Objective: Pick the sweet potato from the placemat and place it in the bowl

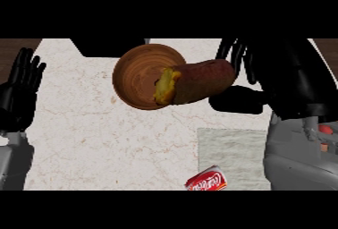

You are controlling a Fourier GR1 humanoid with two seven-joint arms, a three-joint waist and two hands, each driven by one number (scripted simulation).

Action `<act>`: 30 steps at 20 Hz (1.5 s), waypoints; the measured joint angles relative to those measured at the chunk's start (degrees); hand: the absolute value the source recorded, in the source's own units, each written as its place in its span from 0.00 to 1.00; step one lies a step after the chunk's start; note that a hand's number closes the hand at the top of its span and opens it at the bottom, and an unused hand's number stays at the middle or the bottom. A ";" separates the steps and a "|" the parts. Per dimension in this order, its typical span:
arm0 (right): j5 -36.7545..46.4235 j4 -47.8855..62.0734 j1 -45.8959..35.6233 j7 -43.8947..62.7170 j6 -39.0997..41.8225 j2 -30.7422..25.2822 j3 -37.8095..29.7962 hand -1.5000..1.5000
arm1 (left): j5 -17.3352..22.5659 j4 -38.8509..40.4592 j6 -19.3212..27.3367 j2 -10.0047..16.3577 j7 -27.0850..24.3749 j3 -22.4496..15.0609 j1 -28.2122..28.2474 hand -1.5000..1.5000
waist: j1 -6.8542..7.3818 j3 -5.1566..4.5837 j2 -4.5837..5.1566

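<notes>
The marble counter (99, 134) carries a wooden bowl (137, 76) and placemat (232, 152).

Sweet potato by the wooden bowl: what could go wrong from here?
The sweet potato overlaps only the wooden bowl's right rim, so released now it might catch the edge, tip the bowl or roll onto the counter. The right hand's fingers sit close to that rim and could knock it.

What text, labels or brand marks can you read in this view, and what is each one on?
Red can, at the view's lower edge on the placemat: white cursive script, too blurred and cut off to read.
Bowl: no text.
Sweet potato: no text.
Placemat and counter: no text or signs.
</notes>
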 measured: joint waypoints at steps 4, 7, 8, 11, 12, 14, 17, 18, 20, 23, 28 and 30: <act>-1.96 11.51 -4.98 0.75 -5.24 0.04 2.92 1.00 | -0.15 -0.02 -0.11 0.04 0.34 0.01 -0.50 0.50 | 0.29 0.02 0.07; -4.07 19.63 -8.51 0.89 -10.23 0.05 4.93 1.00 | -0.54 0.07 0.04 -0.47 -0.41 -0.13 -0.29 0.50 | 0.40 0.03 0.10; -4.47 22.67 -9.14 0.53 -12.78 0.05 5.97 1.00 | -0.67 0.43 -0.06 -0.69 -0.93 -0.26 -0.30 0.50 | 0.55 0.02 0.16; -6.17 30.59 -11.19 0.12 -18.48 0.11 8.62 1.00 | -1.23 0.51 0.10 -1.16 -1.19 -0.63 0.04 0.50 | 0.58 0.03 0.18; -6.71 33.34 -11.73 -0.10 -20.74 0.11 9.63 1.00 | -0.93 -0.08 -0.14 -0.94 -0.57 -0.50 0.12 0.50 | 0.75 0.03 0.19; -6.70 39.17 -12.52 -2.30 -24.19 0.15 10.46 1.00 | -0.97 -0.84 0.01 -1.23 -0.45 -0.52 0.74 0.50 | 0.79 0.04 0.23; -6.56 46.84 -13.73 -2.42 -29.47 0.18 14.04 1.00 | -0.98 -0.02 -0.17 -1.14 -0.68 -0.25 0.00 0.50 | 0.89 0.04 0.31; -6.76 49.42 -13.92 -2.76 -31.13 0.18 14.90 1.00 | -0.80 -0.36 -0.40 -0.90 -0.28 -0.13 -0.02 0.50 | 0.97 0.04 0.32; -7.51 53.84 -14.39 -2.58 -34.11 0.18 15.21 1.00 | -1.27 -0.59 -0.23 -1.36 -0.50 -0.59 0.36 0.50 | 1.03 0.04 0.34; -10.53 58.77 -14.22 -2.42 -40.40 0.18 16.75 0.00 | -1.37 0.62 -0.27 -1.36 -0.21 -0.63 -1.32 0.50 | 1.26 0.06 0.49; -17.83 64.27 -13.28 -7.67 -50.86 0.19 16.89 0.00 | -1.11 0.41 -0.69 -1.43 -0.10 -0.61 -1.70 0.50 | 2.14 0.09 0.76; -20.61 64.96 -12.73 -10.94 -55.46 0.21 16.71 0.00 | -1.25 1.02 -0.57 -1.75 -0.37 -0.75 -2.30 0.50 | 2.30 0.10 0.87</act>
